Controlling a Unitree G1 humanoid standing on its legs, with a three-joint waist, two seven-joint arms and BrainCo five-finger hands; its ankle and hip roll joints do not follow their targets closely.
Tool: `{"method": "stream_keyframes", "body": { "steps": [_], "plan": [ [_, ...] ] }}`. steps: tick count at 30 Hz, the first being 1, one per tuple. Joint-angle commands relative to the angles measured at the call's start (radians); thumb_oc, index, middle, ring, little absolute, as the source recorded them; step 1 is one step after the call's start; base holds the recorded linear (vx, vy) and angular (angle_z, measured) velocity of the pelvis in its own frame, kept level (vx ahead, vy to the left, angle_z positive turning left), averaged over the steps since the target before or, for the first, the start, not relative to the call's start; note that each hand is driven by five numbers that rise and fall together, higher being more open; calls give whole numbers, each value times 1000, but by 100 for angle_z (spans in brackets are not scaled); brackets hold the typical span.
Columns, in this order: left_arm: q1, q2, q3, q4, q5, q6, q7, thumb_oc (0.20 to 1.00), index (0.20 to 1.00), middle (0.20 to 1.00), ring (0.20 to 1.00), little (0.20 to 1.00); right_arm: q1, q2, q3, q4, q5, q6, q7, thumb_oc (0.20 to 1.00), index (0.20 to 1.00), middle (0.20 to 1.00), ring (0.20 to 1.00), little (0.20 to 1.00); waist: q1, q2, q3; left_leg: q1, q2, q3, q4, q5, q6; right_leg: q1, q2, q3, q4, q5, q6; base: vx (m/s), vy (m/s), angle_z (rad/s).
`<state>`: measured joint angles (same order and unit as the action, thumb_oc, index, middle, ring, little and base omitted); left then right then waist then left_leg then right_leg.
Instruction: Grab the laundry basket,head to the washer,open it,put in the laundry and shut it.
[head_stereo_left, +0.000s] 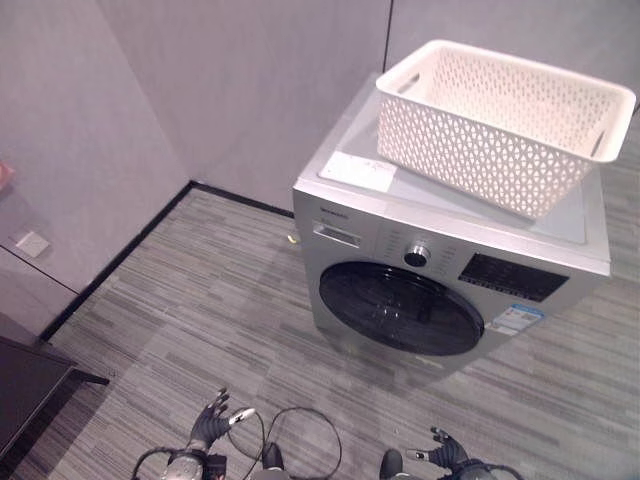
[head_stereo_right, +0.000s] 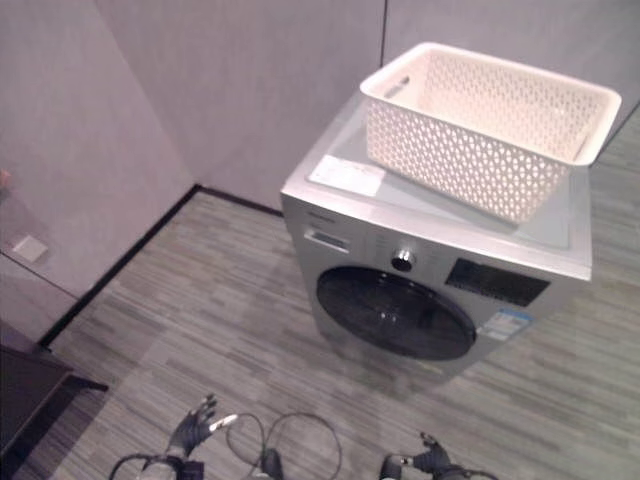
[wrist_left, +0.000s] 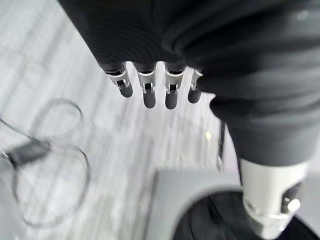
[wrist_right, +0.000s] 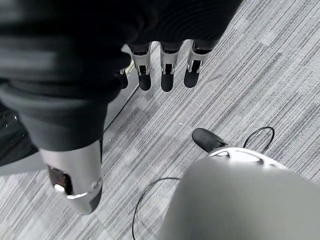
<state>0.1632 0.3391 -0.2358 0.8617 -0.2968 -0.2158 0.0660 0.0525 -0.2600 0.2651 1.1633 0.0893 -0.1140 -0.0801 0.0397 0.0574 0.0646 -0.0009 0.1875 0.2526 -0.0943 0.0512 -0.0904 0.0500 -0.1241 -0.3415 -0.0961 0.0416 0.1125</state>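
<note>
A white perforated laundry basket (head_stereo_left: 500, 125) stands on top of the silver washer (head_stereo_left: 345, 215), against the back wall. The washer's round dark door (head_stereo_left: 400, 308) is closed and faces me. Both hands hang low over the carpet, well short of the washer. My left hand (head_stereo_left: 210, 425) is at the lower left, its fingers (wrist_left: 147, 90) straight and holding nothing. My right hand (head_stereo_left: 448, 450) sits at the lower right, fingers (wrist_right: 167, 70) likewise straight and empty. The washer's front corner (wrist_left: 170, 200) shows past the left hand.
A low black table (head_stereo_left: 25, 385) juts in at the lower left. Grey walls meet in a corner behind the washer. A white sheet (head_stereo_left: 358, 172) lies on the washer top beside the basket. Striped grey carpet (head_stereo_left: 200, 300) spreads between me and the washer.
</note>
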Motion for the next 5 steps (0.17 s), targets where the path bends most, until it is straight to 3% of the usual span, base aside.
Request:
{"method": "stream_keyframes", "body": {
  "steps": [1, 5],
  "plan": [
    [-105, -37, 54, 106, 86, -29, 39, 1000, 1000, 1000, 1000, 1000, -15, -1, -25, 47, 38, -19, -2, 1000, 1000, 1000, 1000, 1000, 22, -26, 39, 26, -1, -74, 7, 12, -5, 20, -28, -40, 9, -44, 5, -44, 54, 41],
    [-112, -58, 70, 192, 83, -15, 32, 1000, 1000, 1000, 1000, 1000, -1, 4, -35, 74, 34, -9, -4, 1000, 1000, 1000, 1000, 1000, 25, -35, 25, 22, -16, -109, 7, 6, 1, 41, -34, -67, 9, -50, 3, -15, 30, 34]
  ]
}}
